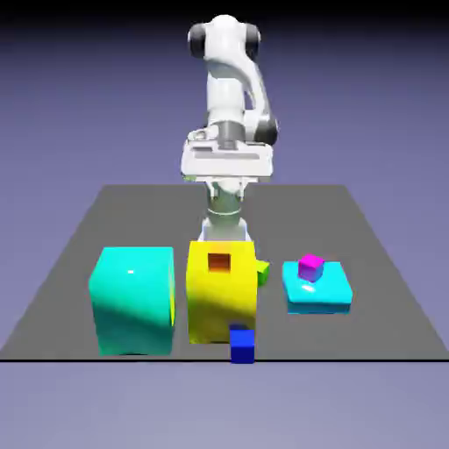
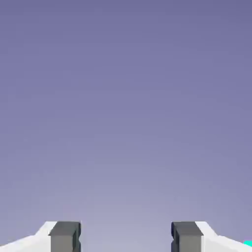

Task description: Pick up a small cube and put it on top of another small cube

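Cube (image 1: 263,273), green, askew behind yellow block (image 1: 221,302)

From where I stand, I can't read any text, label, brand, number or sign on anything here, neither in the exterior view nor in the hand view.

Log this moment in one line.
open two-finger gripper | nothing between fingertips | small bright green cube partly hidden behind big yellow block
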